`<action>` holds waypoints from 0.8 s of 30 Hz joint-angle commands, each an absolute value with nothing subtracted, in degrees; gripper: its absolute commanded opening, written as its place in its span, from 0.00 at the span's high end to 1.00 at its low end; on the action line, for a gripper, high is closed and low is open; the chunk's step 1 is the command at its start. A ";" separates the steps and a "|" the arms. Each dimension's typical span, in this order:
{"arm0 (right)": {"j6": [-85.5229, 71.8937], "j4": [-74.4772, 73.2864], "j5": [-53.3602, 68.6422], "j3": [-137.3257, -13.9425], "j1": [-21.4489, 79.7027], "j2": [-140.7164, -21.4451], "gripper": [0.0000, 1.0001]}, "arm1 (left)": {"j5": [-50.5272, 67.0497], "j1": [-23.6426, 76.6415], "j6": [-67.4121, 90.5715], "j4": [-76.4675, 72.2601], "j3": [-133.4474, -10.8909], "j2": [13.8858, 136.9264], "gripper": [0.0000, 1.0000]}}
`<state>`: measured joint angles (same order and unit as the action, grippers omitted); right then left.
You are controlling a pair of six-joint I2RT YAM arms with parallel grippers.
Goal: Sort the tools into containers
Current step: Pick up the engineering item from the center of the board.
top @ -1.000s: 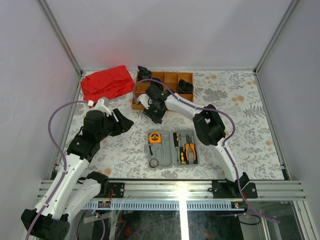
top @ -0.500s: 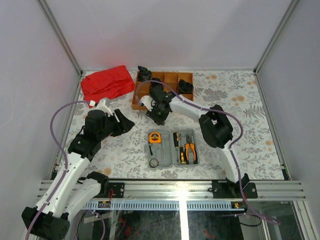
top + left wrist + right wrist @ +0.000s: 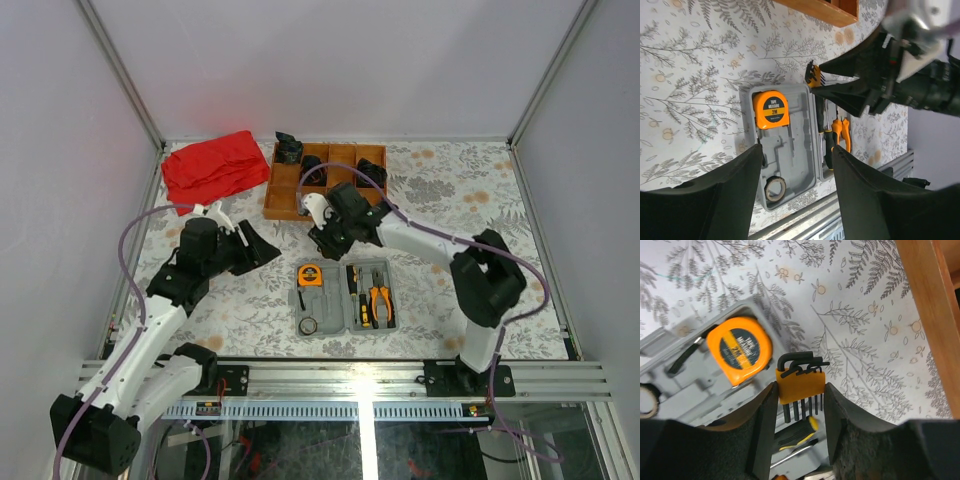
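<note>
Right wrist view has the right claw [image 3: 800, 390] clamped on the hex key set [image 3: 800, 376], an orange holder with black keys hanging from it. It is held above the far edge of the open tool case [image 3: 685, 330], near the hinge line. Inside the case, the tape measure [image 3: 740, 352] fills the far corner of the left half. The black ring [image 3: 774, 186] sits at the near end of that half. The screwdrivers [image 3: 355, 290] and pliers [image 3: 380, 303] lie in the right half.

The step in hand looks like placing: the set is carried and not yet seated. The next move probably calls for bringing it over a free moulded recess in the case, matching its angle, lowering, then letting go. Which recess fits I cannot tell.

The left claw [image 3: 797, 160] hangs to the left of the case with its fingers spread and nothing between them. It looks clear of the drop. Beyond the case on the desk [image 3: 450, 200] stand a wooden tray [image 3: 275, 205] holding black bundles [image 3: 372, 172] and, further left, a red cloth [image 3: 213, 165]. The tools already seated crowd the space, so a careless descent could knock the tape measure or the screwdriver handles.
</note>
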<state>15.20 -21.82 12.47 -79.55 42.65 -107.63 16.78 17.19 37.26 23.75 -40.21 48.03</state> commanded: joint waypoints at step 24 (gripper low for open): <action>-0.90 3.30 18.11 -58.78 50.77 -87.18 0.71 | 18.92 28.78 46.32 4.95 -35.17 59.99 0.56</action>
<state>0.47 -1.76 16.21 -58.57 50.11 -90.45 20.29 28.51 45.80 9.65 -35.59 60.01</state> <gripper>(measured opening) 0.447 0.452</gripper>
